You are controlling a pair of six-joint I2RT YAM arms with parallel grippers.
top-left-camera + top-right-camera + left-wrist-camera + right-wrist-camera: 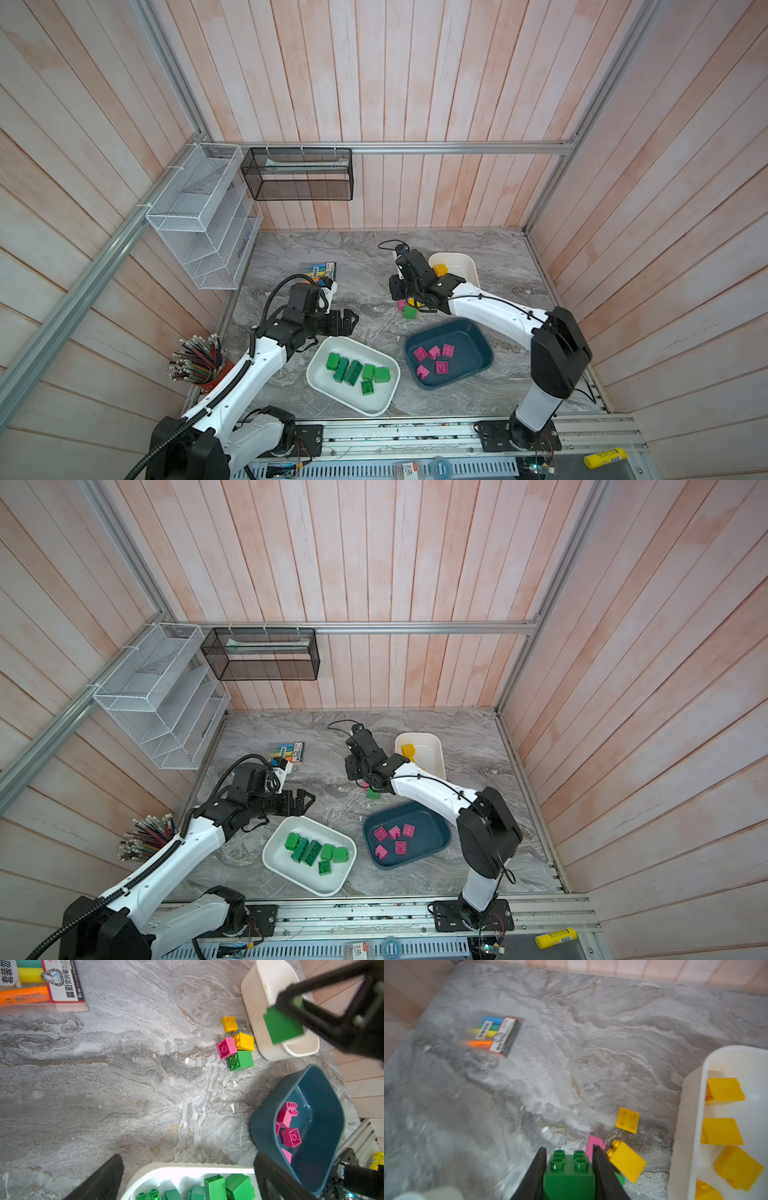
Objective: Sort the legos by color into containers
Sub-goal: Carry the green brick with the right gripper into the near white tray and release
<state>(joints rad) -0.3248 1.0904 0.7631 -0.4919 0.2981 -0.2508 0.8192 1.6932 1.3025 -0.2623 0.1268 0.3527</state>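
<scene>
Right gripper: clamped on 1 green lego, above loose pile. Left gripper: spread, empty. Done: greens in near white tub, 5 pinks in teal tub, yellows in far white tub. Remaining: 2 yellow legos, 1 pink lego, 1 loose green lego.

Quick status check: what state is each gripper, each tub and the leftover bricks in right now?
Right gripper: shut on held green brick.
Left gripper: open, empty.
Near white tub: holds only green bricks.
Teal tub: holds five pink bricks.
Far white tub: holds yellow bricks.
Loose cluster: two yellow, one pink, one green, unsorted on table.
</scene>
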